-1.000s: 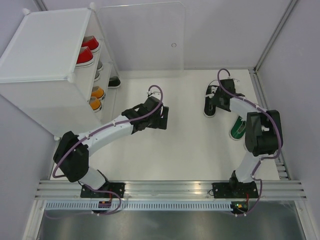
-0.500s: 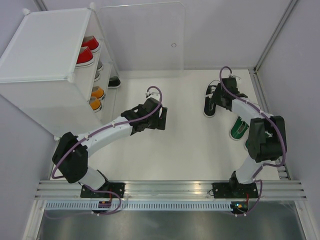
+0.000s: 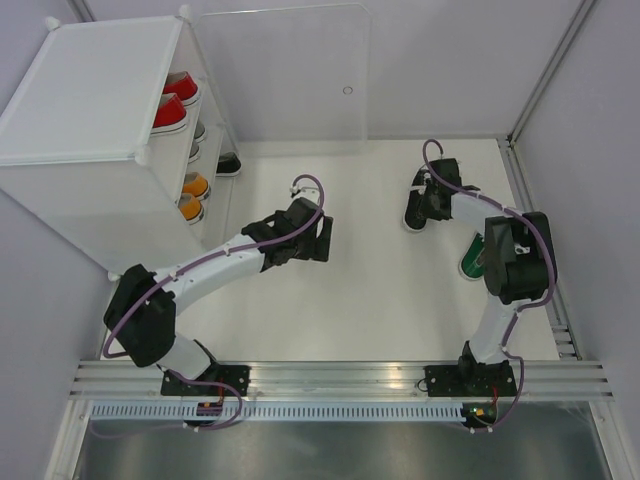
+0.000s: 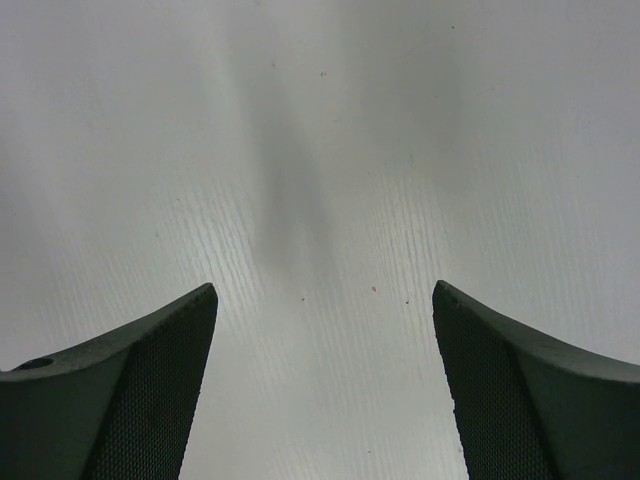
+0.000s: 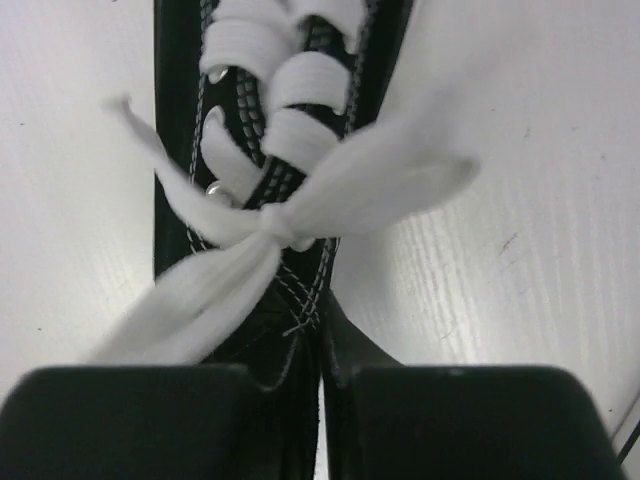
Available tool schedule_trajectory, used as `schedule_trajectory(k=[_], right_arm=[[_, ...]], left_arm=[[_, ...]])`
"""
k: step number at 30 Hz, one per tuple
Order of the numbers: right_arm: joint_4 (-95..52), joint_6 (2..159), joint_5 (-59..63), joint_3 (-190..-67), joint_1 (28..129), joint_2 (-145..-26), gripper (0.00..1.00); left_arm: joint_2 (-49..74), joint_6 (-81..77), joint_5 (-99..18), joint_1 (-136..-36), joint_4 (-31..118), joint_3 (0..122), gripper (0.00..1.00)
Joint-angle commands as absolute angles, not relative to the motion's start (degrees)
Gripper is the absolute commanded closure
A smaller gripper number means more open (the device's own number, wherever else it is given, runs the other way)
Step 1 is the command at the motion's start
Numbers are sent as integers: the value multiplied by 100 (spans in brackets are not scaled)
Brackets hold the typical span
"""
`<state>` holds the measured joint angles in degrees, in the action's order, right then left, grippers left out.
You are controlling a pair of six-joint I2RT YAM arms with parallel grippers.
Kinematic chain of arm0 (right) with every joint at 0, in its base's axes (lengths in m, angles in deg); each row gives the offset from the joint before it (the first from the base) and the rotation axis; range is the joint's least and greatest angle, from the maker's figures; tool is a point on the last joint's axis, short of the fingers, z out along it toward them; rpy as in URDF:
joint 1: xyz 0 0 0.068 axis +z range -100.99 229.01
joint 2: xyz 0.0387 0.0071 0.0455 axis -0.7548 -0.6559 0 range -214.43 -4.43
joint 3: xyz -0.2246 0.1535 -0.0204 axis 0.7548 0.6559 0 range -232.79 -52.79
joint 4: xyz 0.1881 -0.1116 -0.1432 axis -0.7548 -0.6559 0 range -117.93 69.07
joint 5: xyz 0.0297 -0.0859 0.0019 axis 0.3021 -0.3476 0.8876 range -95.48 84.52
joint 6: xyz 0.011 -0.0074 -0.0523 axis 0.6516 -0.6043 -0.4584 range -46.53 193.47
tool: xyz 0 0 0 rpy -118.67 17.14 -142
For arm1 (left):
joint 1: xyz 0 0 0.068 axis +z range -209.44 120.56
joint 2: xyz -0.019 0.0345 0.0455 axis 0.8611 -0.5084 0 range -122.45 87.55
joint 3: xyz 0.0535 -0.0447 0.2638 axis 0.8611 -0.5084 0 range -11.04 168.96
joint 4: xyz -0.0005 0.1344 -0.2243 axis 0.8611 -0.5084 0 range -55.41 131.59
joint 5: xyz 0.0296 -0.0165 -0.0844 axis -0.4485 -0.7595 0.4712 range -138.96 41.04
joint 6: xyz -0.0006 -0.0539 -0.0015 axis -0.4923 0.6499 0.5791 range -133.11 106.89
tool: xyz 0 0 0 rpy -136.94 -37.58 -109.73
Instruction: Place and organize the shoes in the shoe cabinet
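Note:
A black shoe with white laces lies on the white table at the right. My right gripper is shut on the shoe's collar edge, its jaws nearly together. A green shoe lies further right, partly under the right arm. The shoe cabinet stands at the back left and holds red shoes, grey shoes and orange shoes. Another black shoe sits by its open front. My left gripper hangs open over bare table.
The cabinet's clear door panel, with a small hole, stands swung open along the back wall. Grey walls close in the table on the left, back and right. A metal rail runs along the near edge.
My right gripper has shifted slightly left and closed on the black shoe's collar. The left arm has not moved.

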<state>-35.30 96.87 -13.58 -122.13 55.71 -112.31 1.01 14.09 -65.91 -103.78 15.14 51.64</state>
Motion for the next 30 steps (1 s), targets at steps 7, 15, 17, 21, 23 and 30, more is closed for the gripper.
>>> schedule_trajectory(k=[7, 15, 17, 21, 23, 30], right_arm=[[-3403, 8359, -725, -13135, 7132, -11333, 99], [-4140, 7128, -249, -14919, 8476, -12544, 99], [-4351, 6908, -101, -15453, 8618, -12947, 98], [-4826, 6749, -143, -16325, 8855, -13451, 80], [-5036, 6740, -161, -16545, 8882, -13390, 68], [-4695, 6977, -905, -15327, 8891, -11669, 20]], left_arm=[[906, 1141, -6822, -10085, 1610, 4689, 9], [1731, 1158, -6593, -9680, 1584, 4109, 10], [1829, 1124, -6531, -9609, 1584, 4030, 10], [1961, 1001, -6374, -9600, 1584, 3959, 10], [1935, 904, -6215, -9600, 1584, 3985, 9], [1672, 763, -5723, -9600, 1698, 4292, 9]])
